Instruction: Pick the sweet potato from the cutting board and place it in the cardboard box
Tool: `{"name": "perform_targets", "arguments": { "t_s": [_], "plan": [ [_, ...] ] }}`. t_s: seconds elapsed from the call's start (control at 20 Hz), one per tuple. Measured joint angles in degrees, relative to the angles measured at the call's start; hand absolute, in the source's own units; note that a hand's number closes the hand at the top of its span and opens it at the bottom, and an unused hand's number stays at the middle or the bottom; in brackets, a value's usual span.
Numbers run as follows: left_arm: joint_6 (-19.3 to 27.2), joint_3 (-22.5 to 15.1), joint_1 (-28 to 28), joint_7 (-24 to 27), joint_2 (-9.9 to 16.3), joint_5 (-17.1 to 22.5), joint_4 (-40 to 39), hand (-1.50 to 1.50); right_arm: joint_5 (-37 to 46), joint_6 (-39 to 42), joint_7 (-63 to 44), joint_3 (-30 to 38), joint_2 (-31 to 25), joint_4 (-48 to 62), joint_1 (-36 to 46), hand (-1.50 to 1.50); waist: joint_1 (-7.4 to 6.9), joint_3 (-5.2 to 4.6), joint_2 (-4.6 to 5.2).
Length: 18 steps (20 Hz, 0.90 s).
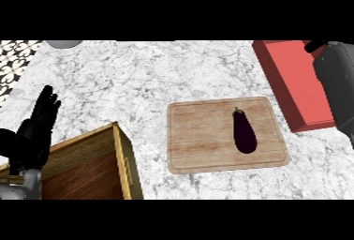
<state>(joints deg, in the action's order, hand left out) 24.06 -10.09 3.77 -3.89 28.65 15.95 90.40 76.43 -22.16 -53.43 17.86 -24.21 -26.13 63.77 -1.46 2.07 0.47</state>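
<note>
The dark purple sweet potato lies lengthwise on the right half of the wooden cutting board [200, 140]. The open brown box [123, 159] stands at the lower left, partly cut off by the view's edge. My left hand [34, 133] rests open, fingers up, at the left edge above the box's far rim. My right forearm [339, 84] hangs over the right edge, well clear of the board. Only a small black part of the right hand [314, 46] shows at the top right.
A flat red block [294, 79] lies right of the board, partly under my right forearm. A pale round object [63, 44] peeks in at the top left. The counter [138, 79] is white marble, with a patterned tile strip [14, 65] at the far left.
</note>
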Motion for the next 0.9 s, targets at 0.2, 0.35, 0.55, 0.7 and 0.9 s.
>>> {"name": "perform_targets", "arguments": {
  "t_s": [0.2,0.35,0.55,0.7,0.9],
  "plan": [
    [-0.1,-0.2,0.1,0.5,-0.2,0.0,0.1,0.0,-4.3,-4.6,3.5,4.2,-0.4,0.8,-2.3,-1.5,-0.24,0.0,0.01],
    [-0.2,-0.1,0.2,0.6,-0.1,0.2,-0.2,0.0,-7.9,-8.4,8.8,7.0,-1.0,0.6,-3.9,-1.5,-0.17,0.01,-0.02],
    [-0.5,-0.2,0.3,0.6,-0.1,0.6,-0.3,0.0,-12.5,-14.5,16.5,9.6,0.4,-1.2,-4.9,-1.5,-0.2,-0.02,-0.13],
    [0.1,0.0,0.1,0.4,0.0,0.4,-0.7,0.0,-17.5,-18.8,23.1,12.2,1.9,-4.0,-5.6,-1.5,0.42,0.06,-0.4],
    [0.5,0.3,-0.6,0.3,0.0,0.6,-0.5,0.0,-25.3,-22.3,31.2,16.1,3.0,-8.3,-7.1,-1.5,0.99,0.01,-0.76]
  ]
}}
